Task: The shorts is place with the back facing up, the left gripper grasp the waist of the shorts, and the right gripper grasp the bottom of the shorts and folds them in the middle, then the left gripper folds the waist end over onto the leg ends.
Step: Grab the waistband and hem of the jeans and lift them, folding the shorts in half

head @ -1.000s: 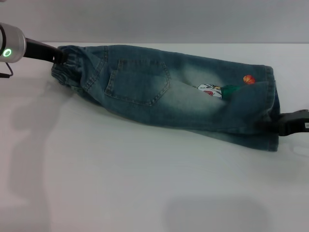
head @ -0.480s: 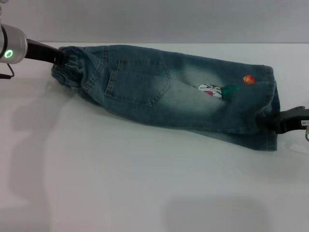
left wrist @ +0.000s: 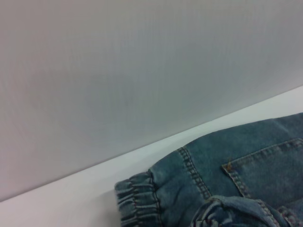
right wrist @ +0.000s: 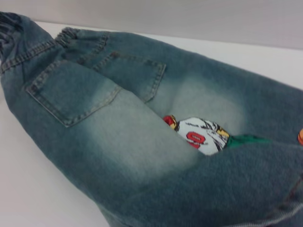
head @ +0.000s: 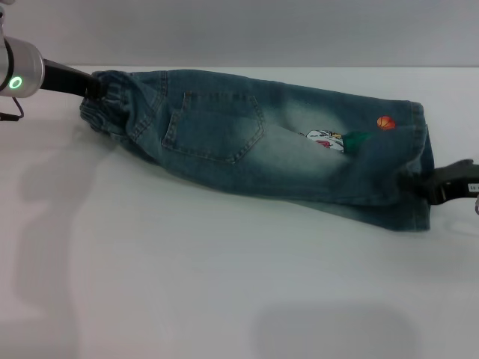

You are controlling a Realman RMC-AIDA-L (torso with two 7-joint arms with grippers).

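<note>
The faded blue denim shorts (head: pixel 262 149) lie folded lengthwise across the white table (head: pixel 187 284), with two back pockets (head: pixel 217 127) facing up. The gathered waist (head: pixel 105 112) is at the left, and my left gripper (head: pixel 93 86) is shut on it. In the left wrist view the puckered waist (left wrist: pixel 137 203) shows close by. The leg ends (head: pixel 420 149) are at the right, with the cartoon print (head: pixel 325 140) and orange ball (head: pixel 385 123) nearby. My right gripper (head: pixel 418 183) is shut on the leg ends at the table's right edge. The right wrist view shows the shorts (right wrist: pixel 94 118) and the print (right wrist: pixel 199 135) from close up.
A plain grey wall (head: pixel 239 30) runs behind the table's far edge. White tabletop spreads in front of the shorts. The left arm's silver cylinder with its green light (head: pixel 15 82) hangs at the far left edge.
My right gripper has shifted slightly right and up at the leg ends. The left arm has edged a little. The shorts have hardly moved.
</note>
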